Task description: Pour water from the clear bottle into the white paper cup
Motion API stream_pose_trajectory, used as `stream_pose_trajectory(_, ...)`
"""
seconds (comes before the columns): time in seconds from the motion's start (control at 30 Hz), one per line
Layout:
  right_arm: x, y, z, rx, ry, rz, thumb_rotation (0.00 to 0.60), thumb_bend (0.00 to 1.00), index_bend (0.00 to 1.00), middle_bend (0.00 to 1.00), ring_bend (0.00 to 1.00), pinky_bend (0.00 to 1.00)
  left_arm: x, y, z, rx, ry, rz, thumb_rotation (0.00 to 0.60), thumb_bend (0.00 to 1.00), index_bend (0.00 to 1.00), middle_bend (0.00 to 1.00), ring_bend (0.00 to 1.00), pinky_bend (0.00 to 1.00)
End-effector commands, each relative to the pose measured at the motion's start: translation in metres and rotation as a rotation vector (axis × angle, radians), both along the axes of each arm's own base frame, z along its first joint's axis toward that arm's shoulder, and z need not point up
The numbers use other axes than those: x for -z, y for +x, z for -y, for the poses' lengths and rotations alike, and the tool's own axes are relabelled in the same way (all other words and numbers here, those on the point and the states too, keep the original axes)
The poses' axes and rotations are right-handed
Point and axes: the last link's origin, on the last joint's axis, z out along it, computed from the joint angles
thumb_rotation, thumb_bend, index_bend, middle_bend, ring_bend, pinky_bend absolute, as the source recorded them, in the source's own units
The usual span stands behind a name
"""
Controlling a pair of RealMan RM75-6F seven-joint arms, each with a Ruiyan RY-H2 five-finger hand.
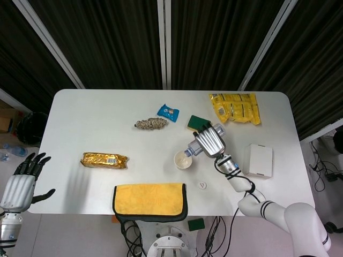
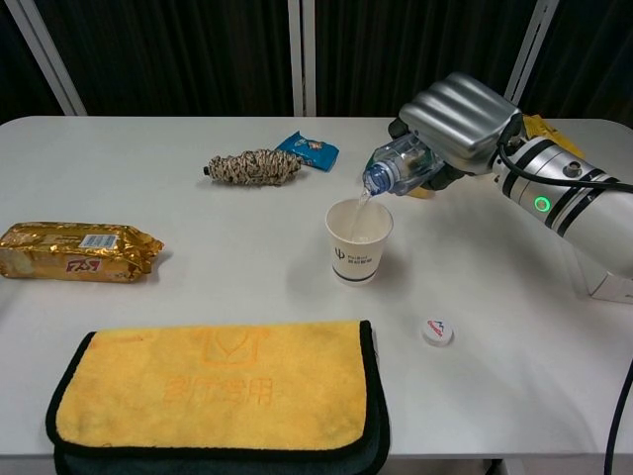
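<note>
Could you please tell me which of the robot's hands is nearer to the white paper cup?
The right. The right hand holds the clear bottle tilted just above the white paper cup. The left hand hangs open beyond the table's left edge, far from the cup.
</note>
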Motion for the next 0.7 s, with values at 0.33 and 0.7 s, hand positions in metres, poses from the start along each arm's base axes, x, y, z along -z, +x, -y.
stream_pose_trajectory(0.33,0.0020,-0.0013,0.0005,0.018,0.011,0.008,0.600,0.34,0.92,0.67,0.53,0.56,0.0005,-0.0011,0.0000,-0.005,-0.002,0.001,0.600,0.04,0.16,0.11,0.05,0.19)
stream_pose_trajectory(0.7,0.0025,-0.0040,-0.0027,0.139,0.148,0.230,0.600,0.34,0.92,0.67,0.53,0.56,0.0005,-0.0014,0.0002,-0.006,-0.002,0.002,0.600,0.04,0.16,0.11,0.05,0.19)
